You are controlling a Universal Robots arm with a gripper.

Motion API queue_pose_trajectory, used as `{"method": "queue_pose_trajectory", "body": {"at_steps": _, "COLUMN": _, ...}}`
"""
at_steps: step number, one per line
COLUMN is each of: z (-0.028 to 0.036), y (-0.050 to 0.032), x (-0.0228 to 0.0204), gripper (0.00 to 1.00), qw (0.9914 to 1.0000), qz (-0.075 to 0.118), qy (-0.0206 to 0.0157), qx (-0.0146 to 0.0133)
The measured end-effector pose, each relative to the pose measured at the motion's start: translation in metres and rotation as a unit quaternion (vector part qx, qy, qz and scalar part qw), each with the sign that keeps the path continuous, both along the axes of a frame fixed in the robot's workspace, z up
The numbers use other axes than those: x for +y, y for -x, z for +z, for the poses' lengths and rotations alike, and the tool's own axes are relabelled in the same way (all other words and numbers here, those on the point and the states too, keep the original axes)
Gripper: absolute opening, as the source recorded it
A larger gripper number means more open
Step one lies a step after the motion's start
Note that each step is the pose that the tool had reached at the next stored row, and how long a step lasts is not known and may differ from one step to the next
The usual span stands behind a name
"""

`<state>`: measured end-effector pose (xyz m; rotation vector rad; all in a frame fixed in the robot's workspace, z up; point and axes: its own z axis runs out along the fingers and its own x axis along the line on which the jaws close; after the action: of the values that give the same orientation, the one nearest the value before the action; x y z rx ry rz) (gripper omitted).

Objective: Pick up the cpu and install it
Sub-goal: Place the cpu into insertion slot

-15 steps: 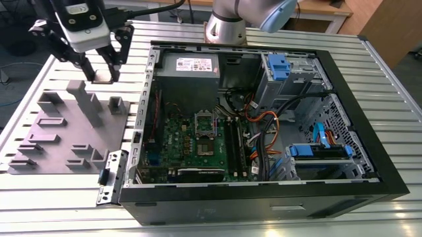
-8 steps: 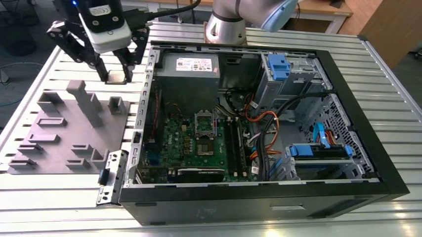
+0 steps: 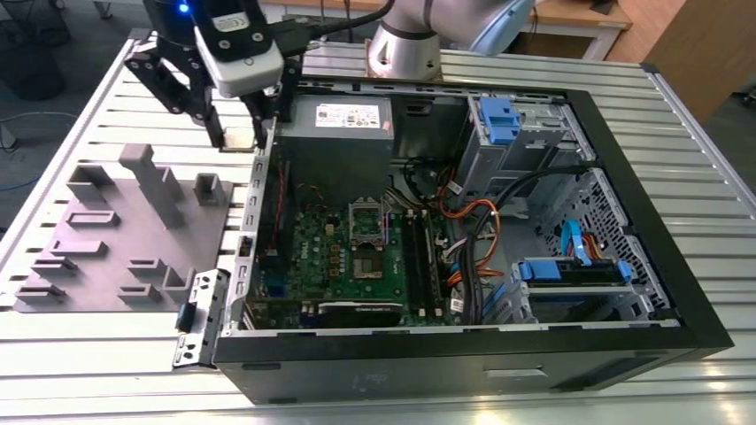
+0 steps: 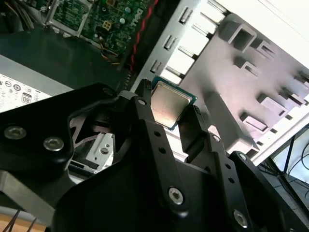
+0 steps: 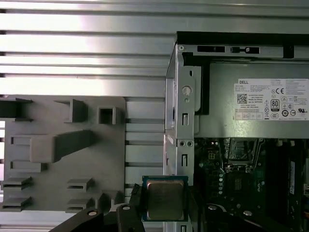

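Observation:
My gripper [image 3: 243, 139] is shut on the cpu [image 3: 240, 137], a small square chip with a pale metal top. It hangs above the strip between the grey moulded tray [image 3: 119, 221] and the open computer case's side wall [image 3: 262, 177]. In both wrist views the cpu [image 4: 169, 104] [image 5: 165, 199] sits flat between the black fingers [image 4: 145, 125], clear of everything below. The motherboard [image 3: 343, 257] lies inside the case with its metal socket frame [image 3: 368, 221] [image 5: 237, 149] near the middle, to the exterior view's right of the gripper.
The large grey box with a white label [image 3: 336, 133] [image 5: 256, 101] stands at the case's back, close beside the gripper. Cables [image 3: 484, 230] and blue drive bays [image 3: 573, 270] crowd the case's right half. Upright grey posts [image 3: 159, 181] rise from the tray. A ribbed metal table [image 3: 95, 354] lies beneath everything.

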<state>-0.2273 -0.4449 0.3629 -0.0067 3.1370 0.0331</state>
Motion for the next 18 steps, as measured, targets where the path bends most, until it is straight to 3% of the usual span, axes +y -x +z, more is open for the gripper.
{"method": "queue_pose_trajectory", "body": {"at_steps": 18, "z": -0.0004, "y": -0.0761, "x": -0.0006, "gripper": 0.47, "qw": 1.0, "qz": 0.0, "qy": 0.0, "qx": 0.0007}}
